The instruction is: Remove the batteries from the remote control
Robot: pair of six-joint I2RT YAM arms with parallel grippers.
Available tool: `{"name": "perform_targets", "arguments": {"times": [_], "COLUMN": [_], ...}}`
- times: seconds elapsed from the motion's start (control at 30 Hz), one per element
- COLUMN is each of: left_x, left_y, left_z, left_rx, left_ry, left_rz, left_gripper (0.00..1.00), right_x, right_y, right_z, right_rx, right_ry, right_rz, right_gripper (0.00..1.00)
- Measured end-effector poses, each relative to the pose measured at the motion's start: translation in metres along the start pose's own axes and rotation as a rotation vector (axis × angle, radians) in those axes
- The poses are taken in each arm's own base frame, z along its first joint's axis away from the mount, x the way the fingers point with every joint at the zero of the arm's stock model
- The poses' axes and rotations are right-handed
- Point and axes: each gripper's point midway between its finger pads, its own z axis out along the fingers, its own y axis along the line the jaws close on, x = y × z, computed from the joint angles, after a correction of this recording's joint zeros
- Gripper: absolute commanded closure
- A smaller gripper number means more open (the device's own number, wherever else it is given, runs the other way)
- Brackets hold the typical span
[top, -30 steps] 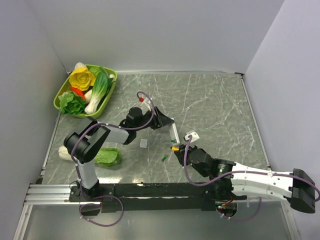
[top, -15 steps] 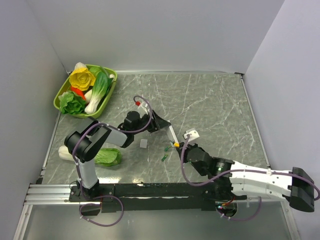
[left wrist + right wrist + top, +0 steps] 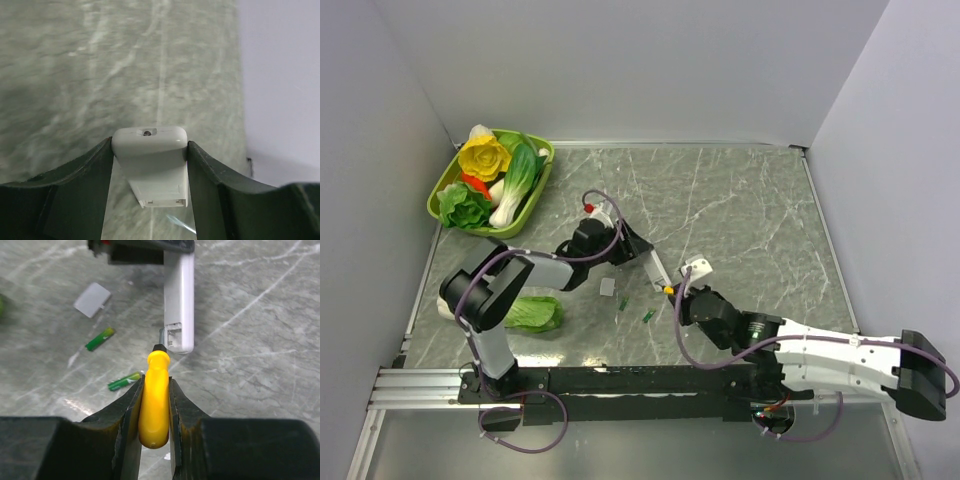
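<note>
The screwdriver (image 3: 154,400) tip is in view beside the remote control (image 3: 179,300), whose far end vanishes inside the left gripper (image 3: 150,144). From overhead, the batteries (image 3: 648,316) are mere specks.

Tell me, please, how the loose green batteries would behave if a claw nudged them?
The green batteries lie on their sides on the smooth marble table, so they would probably roll when nudged sideways. Being small, thin cylinders, they may slip from a pinch.
</note>
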Motion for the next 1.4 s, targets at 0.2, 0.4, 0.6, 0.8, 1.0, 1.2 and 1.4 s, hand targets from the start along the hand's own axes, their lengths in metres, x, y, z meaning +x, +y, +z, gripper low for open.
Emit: {"name": "perform_targets", "arguments": {"times": [0.2,0.4,0.6,0.8,1.0,1.2,1.4], "left_x": [-0.011,-0.012,0.004,0.017,0.016,0.011,-0.022], "left_y": [0.022,0.015,0.024,0.040,0.039,0.026,-0.019], "left_z": [0.008,0.014,0.022,0.026,0.026,0.023,0.001], "left_rx": [-0.260,-0.418,-0.552,-0.673,-0.679,-0.651,-0.561], "left_ry": [0.018,0.057,0.131,0.206,0.220,0.215,0.115], "left_rz": [0.005,0.081,0.139,0.193,0.212,0.216,0.215], "left_gripper": [0.94,0.86,0.79,0.53,0.16,0.01,0.01], "right_x": [-0.022,-0.025,-0.016,-0.013,-0.006,0.009,0.024], "right_y": [0.008,0.005,-0.003,-0.013,-0.022,-0.035,-0.054], "right_z": [-0.015,-0.025,-0.026,-0.030,-0.028,-0.016,-0.001], "right_rx": [-0.080,-0.103,-0.075,-0.040,0.018,0.103,0.204], "right_ry": [-0.075,-0.113,-0.094,-0.097,-0.081,-0.030,0.036], "right_rz": [0.074,0.132,0.149,0.176,0.184,0.167,0.150], "right_gripper": [1.00,1.00,1.00,1.00,1.00,1.00,1.00]}}
